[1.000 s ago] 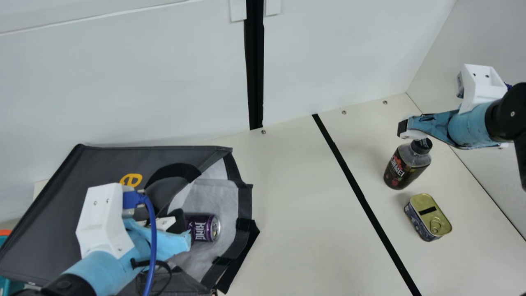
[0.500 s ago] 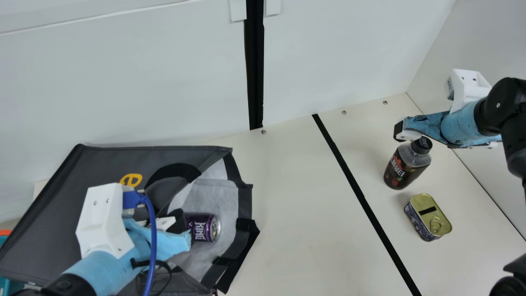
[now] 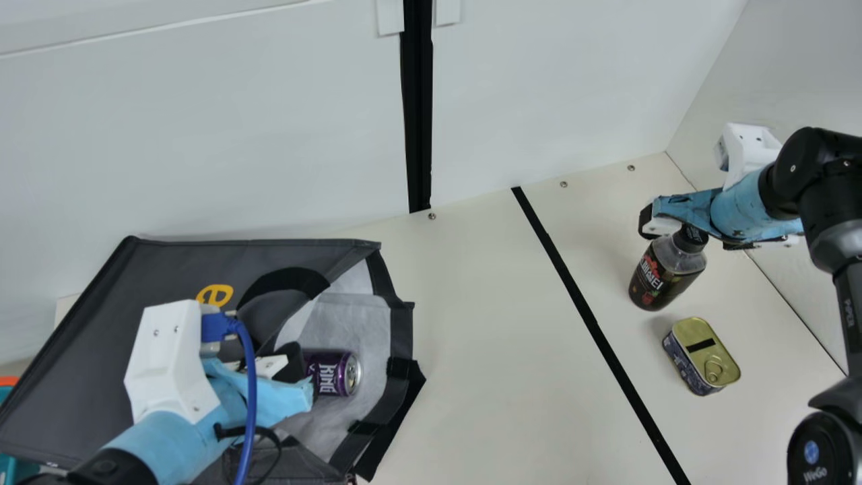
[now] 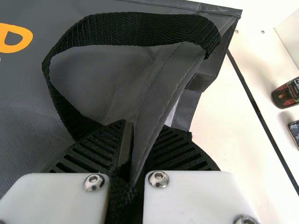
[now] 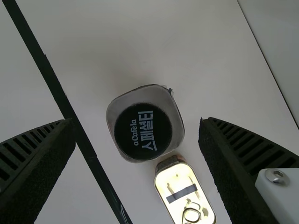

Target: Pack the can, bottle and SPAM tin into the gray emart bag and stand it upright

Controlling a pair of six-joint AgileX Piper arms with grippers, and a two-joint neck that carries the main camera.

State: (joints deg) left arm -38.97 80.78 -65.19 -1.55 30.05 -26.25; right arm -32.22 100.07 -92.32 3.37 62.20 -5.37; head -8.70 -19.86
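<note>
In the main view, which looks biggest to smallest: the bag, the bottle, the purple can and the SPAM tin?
1. Gray bag, by far
2. Bottle
3. Unsure: the SPAM tin shows more than the purple can, but the can is partly hidden.

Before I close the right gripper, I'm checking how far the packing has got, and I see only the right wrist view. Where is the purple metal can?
Observer: The purple metal can lies on its side in the open mouth of the gray fabric bag.
Operator: What is the left gripper holding?
Observer: It is clamped on a fold of the bag's gray fabric.
Operator: Is the bag standing up?
Observer: No, it is lying down on the cream table.
</note>
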